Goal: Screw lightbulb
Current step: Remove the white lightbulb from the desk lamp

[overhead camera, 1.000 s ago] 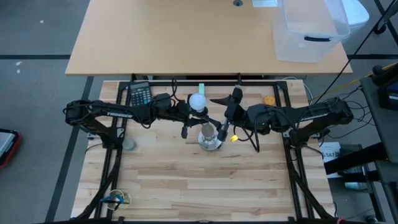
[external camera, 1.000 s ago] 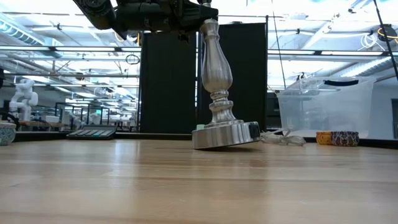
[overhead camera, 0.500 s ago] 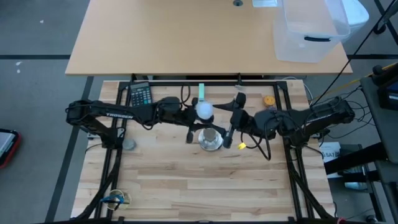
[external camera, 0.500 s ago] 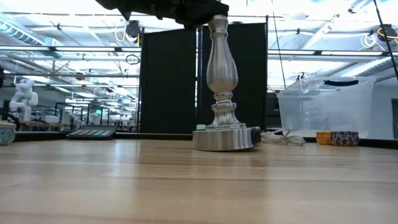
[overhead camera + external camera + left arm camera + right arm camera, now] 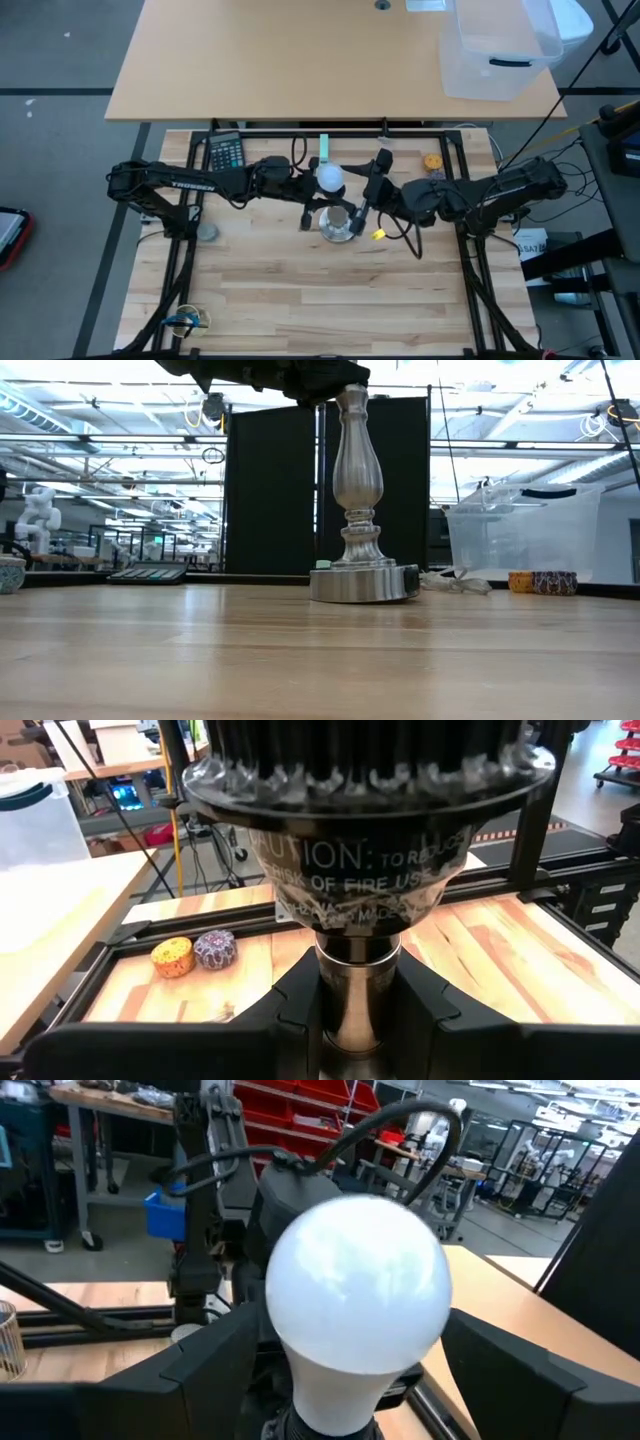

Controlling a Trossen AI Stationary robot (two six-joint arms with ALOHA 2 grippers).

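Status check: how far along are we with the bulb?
Done: the lightbulb stands base-down in the socket of the lamp stand. In hand: the left gripper clamps the stand's neck; the right gripper straddles the globe, jaws open. Left: close on it and twist; how deep the thread sits can't be seen.

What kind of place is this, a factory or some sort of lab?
Probably a robotics lab or workshop in a big industrial hall. Two robot arms work at a wooden table on a lamp stand and lightbulb, with red parts bins and more framed workstations in the room behind.
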